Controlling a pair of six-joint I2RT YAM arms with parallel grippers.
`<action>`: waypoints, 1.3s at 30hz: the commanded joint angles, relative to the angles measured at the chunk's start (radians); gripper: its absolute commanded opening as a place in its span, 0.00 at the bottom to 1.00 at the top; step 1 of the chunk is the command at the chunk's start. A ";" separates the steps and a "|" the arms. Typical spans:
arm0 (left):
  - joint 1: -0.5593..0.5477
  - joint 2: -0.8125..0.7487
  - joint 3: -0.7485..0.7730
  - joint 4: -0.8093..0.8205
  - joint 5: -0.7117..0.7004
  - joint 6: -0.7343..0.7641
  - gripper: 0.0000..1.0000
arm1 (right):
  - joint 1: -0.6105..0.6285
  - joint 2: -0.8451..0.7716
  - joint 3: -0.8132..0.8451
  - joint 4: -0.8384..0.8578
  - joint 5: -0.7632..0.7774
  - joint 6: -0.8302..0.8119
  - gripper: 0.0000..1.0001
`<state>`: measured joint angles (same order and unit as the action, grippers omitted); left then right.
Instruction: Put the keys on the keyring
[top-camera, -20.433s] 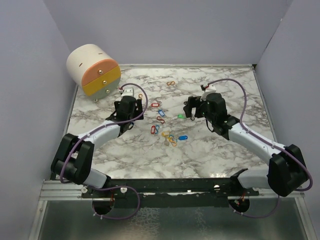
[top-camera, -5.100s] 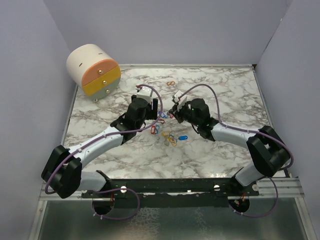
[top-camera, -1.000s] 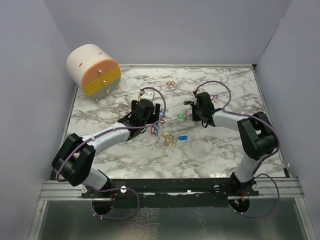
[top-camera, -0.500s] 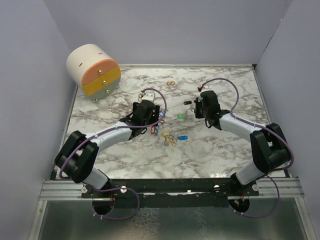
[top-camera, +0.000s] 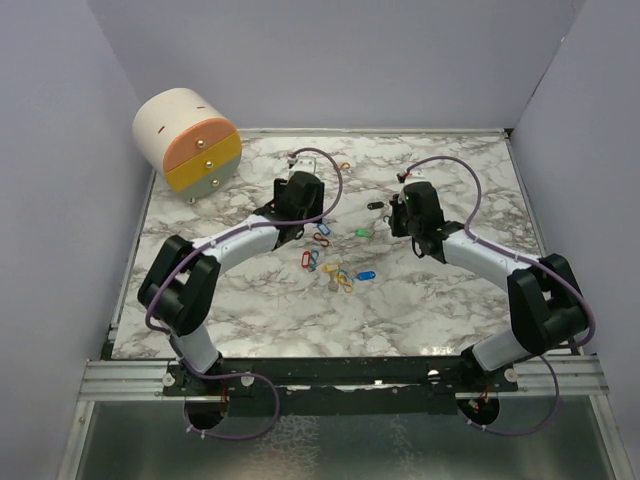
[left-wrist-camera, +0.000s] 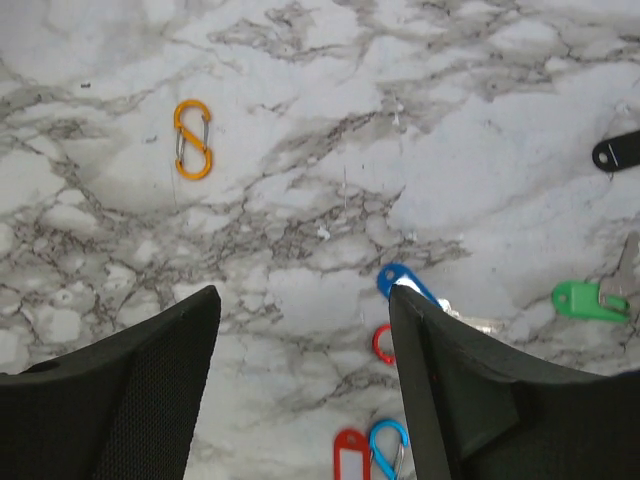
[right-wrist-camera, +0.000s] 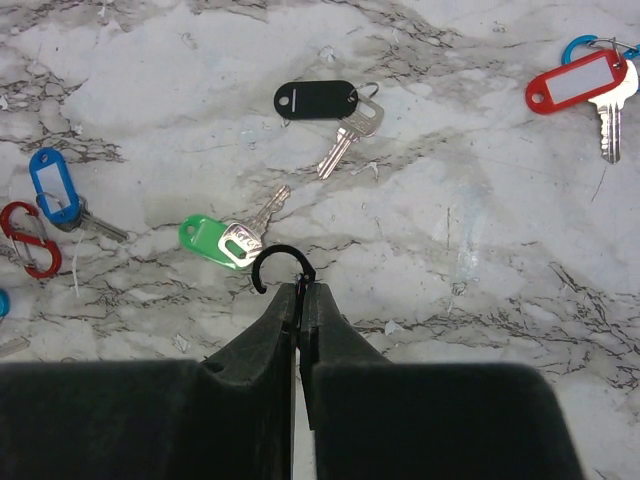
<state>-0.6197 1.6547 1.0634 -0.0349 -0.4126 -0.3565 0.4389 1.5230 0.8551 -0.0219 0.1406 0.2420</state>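
R gripper (right-wrist-camera: 298, 292): fingers pinched tight on black keyring (right-wrist-camera: 282, 262), open loop sticking out past the tips. Green-tag key (right-wrist-camera: 213, 240) just beside loop; touching or not, can't tell. Black-tag key (right-wrist-camera: 316, 99) farther out. Red-tag key (right-wrist-camera: 580, 80) and blue-tag key (right-wrist-camera: 54, 182) well apart, at opposite edges of wrist view.
L gripper (left-wrist-camera: 302, 300): fingers spread wide, holding nothing, over marble table (left-wrist-camera: 480, 120). Orange clip (left-wrist-camera: 192, 140) lies ahead.
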 joint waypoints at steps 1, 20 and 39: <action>0.021 0.121 0.126 -0.043 0.028 0.035 0.69 | 0.006 -0.038 -0.016 0.029 -0.016 0.002 0.00; -0.074 0.212 0.137 0.002 0.219 0.044 0.62 | 0.006 -0.022 -0.011 0.032 -0.016 0.005 0.00; -0.173 0.290 0.183 0.257 0.410 0.220 0.51 | -0.011 -0.114 -0.049 0.022 0.128 0.105 0.00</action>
<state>-0.7841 1.9182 1.2282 0.1303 -0.0669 -0.1894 0.4366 1.4544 0.8242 -0.0154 0.2226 0.3202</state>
